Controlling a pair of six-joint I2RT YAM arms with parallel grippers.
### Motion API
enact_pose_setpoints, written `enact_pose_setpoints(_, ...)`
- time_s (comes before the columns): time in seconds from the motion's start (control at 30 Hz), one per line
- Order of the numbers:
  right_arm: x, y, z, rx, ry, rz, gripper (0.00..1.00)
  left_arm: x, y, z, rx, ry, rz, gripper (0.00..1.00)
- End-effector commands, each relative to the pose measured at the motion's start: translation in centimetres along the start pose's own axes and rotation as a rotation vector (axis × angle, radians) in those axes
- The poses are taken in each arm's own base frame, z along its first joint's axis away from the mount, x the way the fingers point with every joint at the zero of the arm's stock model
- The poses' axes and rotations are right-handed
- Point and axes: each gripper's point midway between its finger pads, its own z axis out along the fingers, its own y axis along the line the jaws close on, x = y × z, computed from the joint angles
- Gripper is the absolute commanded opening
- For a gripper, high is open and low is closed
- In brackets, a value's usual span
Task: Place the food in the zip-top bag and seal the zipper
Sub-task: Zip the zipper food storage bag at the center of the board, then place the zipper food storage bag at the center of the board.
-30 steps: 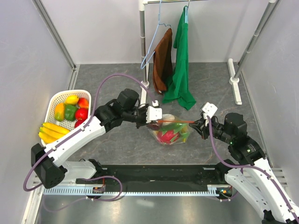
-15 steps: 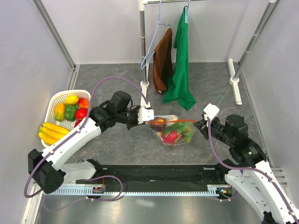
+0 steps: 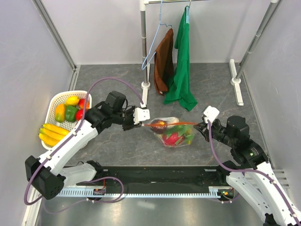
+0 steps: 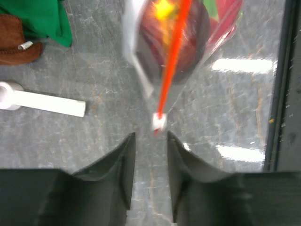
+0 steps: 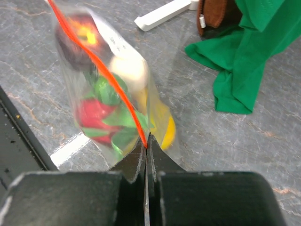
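One zip-top bag point(image 3: 171, 132) sits mid-tabletop point(image 3: 211, 84), nearer the near edge. Its food point(image 5: 106, 101) includes one dark red piece, one whitish and one yellow; the red and green pieces overlap too much to count. The right pincer point(image 5: 146, 141) is clenched on one end of the zipper point(image 5: 117, 89). The left pincer point(image 4: 149, 136) is released, its two fingers parted just short of the single white slider point(image 4: 158, 122). By the left edge, one basket point(image 3: 56, 99) shows five pieces, and one banana bunch point(image 3: 51, 133) lies in it, poking over its rim.

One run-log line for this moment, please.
left gripper open, slider just beyond it | right gripper shut on zipper end | food inside zip-top bag
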Motion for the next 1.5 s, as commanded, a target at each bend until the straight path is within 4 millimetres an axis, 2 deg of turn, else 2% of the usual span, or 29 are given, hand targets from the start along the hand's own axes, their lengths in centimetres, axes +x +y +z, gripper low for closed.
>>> enact_pose_setpoints(0.0,-2.3,0.5,-0.1,-0.049,-0.078,-0.05,0.0,-3.6,-0.1,-1.3,0.027,-0.097,-0.042,0.51)
enact_pose_setpoints(0.03,-2.3,0.9,0.0,-0.075,-0.075,-0.045,0.0,-5.0,0.2,-1.6,0.027,-0.118,-0.049,0.53)
enact_pose_setpoints(0.07,-2.4,1.1,0.1,-0.086,-0.076,-0.044,0.0,-6.1,-0.5,-1.2,0.048,-0.128,-0.031,0.54)
enact_pose_setpoints(0.13,-2.2,1.2,0.3,-0.096,-0.067,-0.039,0.0,-7.6,-0.6,-0.6,0.062,-0.138,-0.039,0.56)
enact_pose_setpoints(0.3,-2.4,1.1,0.4,-0.093,-0.068,-0.035,0.0,-11.4,-4.0,1.7,0.137,-0.186,0.001,0.57)
enact_pose_setpoints(0.37,-2.6,0.9,0.3,-0.081,-0.07,-0.033,0.0,-11.9,-5.6,2.7,0.164,-0.183,-0.025,0.57)
enact_pose_setpoints(0.43,-2.7,0.9,0.2,-0.078,-0.076,-0.035,0.0,-12.2,-6.4,3.8,0.16,-0.186,-0.041,0.57)
enact_pose_setpoints(0.47,-2.6,0.9,0.2,-0.078,-0.075,-0.034,0.0,-11.4,-6.9,4.7,0.134,-0.152,-0.038,0.57)
enact_pose_setpoints(0.63,-2.8,0.8,0.0,-0.072,-0.08,-0.036,0.0,-11.4,-6.3,7.1,0.06,-0.145,-0.075,0.55)
enact_pose_setpoints(0.73,-2.8,0.9,-0.1,-0.075,-0.082,-0.041,0.0,-11.1,-5.5,8.2,0.019,-0.122,-0.101,0.5)
enact_pose_setpoints(0.83,-2.7,1.2,0.0,-0.092,-0.077,-0.031,0.0,-11.2,-5.7,8.9,0.029,-0.12,-0.12,0.38)
enact_pose_setpoints(0.87,-2.8,1.3,0.0,-0.097,-0.077,-0.027,0.0,-11.0,-5.5,9.0,0.023,-0.108,-0.126,0.23)
enact_pose_setpoints(0.93,-3.0,1.3,0.0,-0.101,-0.08,-0.018,0.0,-10.3,-5.4,9.1,0.016,-0.081,-0.141,0.04)
enact_pose_setpoints(1.0,-3.1,1.2,0.0,-0.092,-0.077,0.0,0.01,-10.4,-5.4,8.0,0.058,-0.066,-0.241,0.02)
enact_pose_setpoints(1.03,-3.6,1.3,-0.2,-0.093,-0.083,0.03,0.08,-10.8,-5.5,7.1,0.118,-0.086,-0.288,0.02)
enact_pose_setpoints(1.07,-3.6,1.2,-0.1,-0.089,-0.071,0.05,0.26,-12.3,-4.7,5.9,0.115,-0.119,-0.3,0.02)
enact_pose_setpoints(1.13,-4.5,1.4,-0.4,-0.1,-0.074,0.077,0.47,-12.7,-4.4,4.1,0.139,-0.127,-0.313,0.02)
enact_pose_setpoints(1.17,-4.6,1.5,-0.3,-0.103,-0.064,0.112,0.7,-13.6,-3.8,3.0,0.131,-0.151,-0.3,0.02)
enact_pose_setpoints(1.27,-5.3,1.5,-0.5,-0.101,-0.064,0.16,0.9,-13.8,-3.0,1.0,0.121,-0.14,-0.27,0.02)
enact_pose_setpoints(1.37,-5.2,1.3,-0.3,-0.089,-0.036,0.197,0.98,-12.4,-2.7,0.6,0.104,-0.079,-0.24,0.02)
enact_pose_setpoints(1.47,-5.3,0.9,-0.1,-0.071,-0.021,0.226,0.98,-10.3,-1.4,0.9,0.077,-0.03,-0.261,0.02)
